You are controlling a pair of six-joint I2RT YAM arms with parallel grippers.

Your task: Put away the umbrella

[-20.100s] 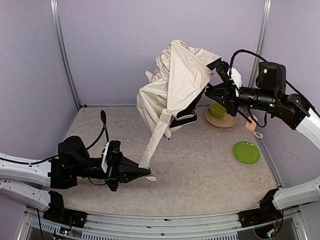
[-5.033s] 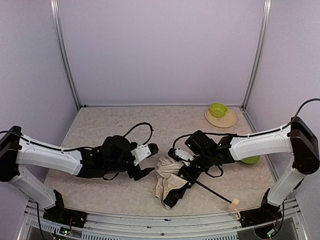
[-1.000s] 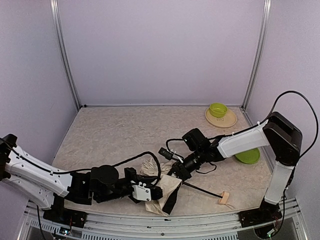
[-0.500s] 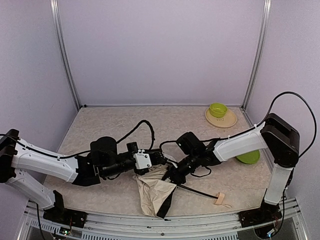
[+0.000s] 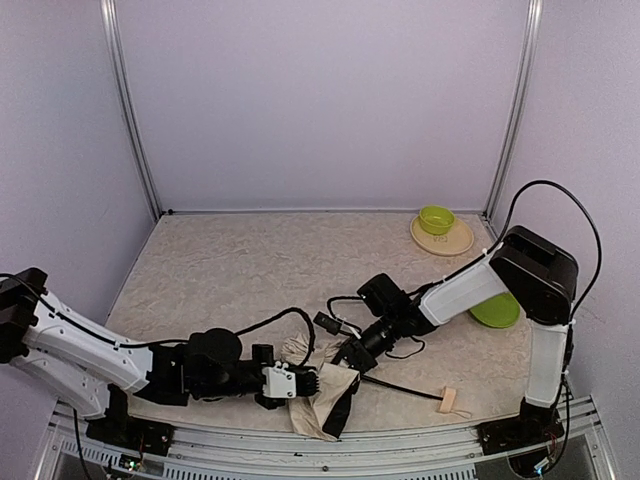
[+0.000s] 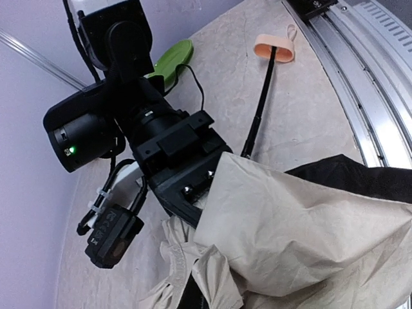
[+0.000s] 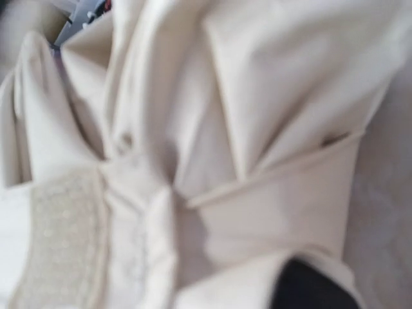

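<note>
Top view: the umbrella (image 5: 322,398) lies collapsed by the near edge of the tabletop (image 5: 250,260), about centre. The left claw (image 5: 315,381) has come down near that edge, closed on a fold, bunching the cloth tighter. The right claw (image 5: 350,353) sits where the shaft meets the cloth.

Left wrist: the shaft (image 6: 257,109) and handle (image 6: 273,47) are still extended, so folding looks unfinished.

Right wrist: only blurred cream cloth shows, so whether the right claw grips cannot be told.
</note>
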